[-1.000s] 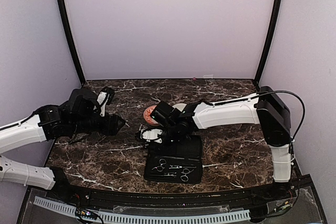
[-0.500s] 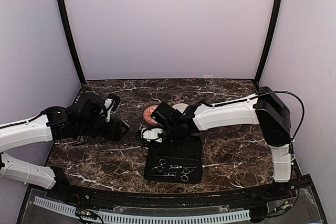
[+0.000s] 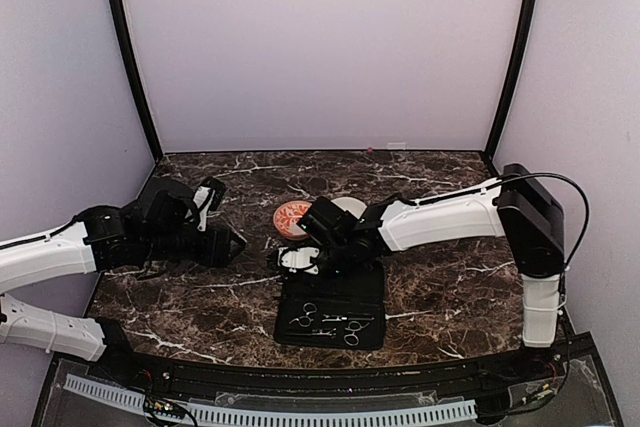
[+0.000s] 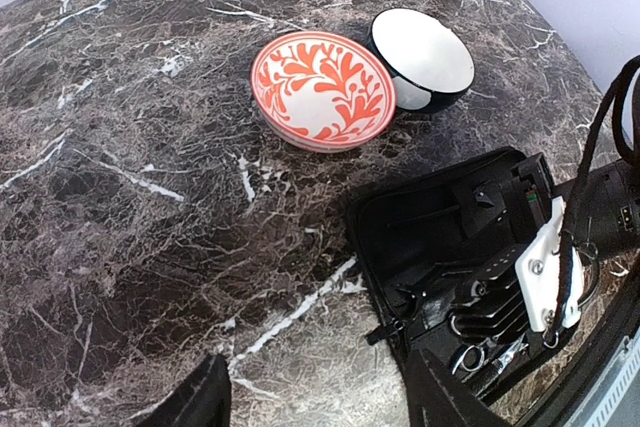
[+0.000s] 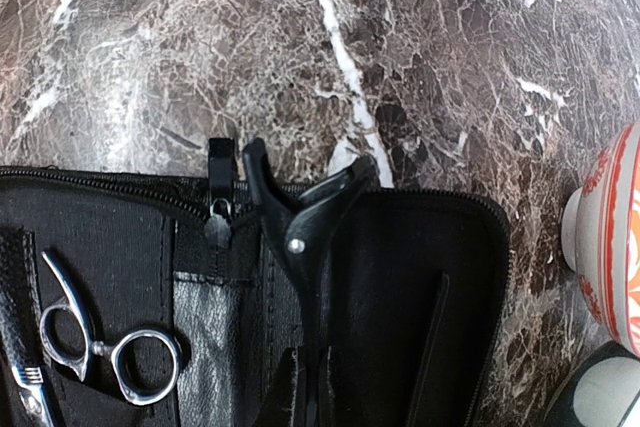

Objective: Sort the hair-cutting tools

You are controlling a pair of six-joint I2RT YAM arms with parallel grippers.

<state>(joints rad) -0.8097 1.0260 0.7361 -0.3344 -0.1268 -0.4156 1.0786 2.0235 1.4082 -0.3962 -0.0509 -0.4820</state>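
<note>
My right tool (image 5: 303,402) is clenched on the black hair clip (image 5: 298,232) over the open case (image 5: 420,277), scissors (image 5: 110,357) lying inside. The left tool (image 4: 325,402) hangs released. I'd lift straight up, clearing the zipper pull (image 5: 217,230).

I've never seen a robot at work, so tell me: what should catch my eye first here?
An open black case lies at the near middle of the dark marble table, silver scissors lying inside. The right claw hangs over it, shut on a black clip. Beyond the case stand an orange-patterned bowl and a white bowl, side by side.
</note>
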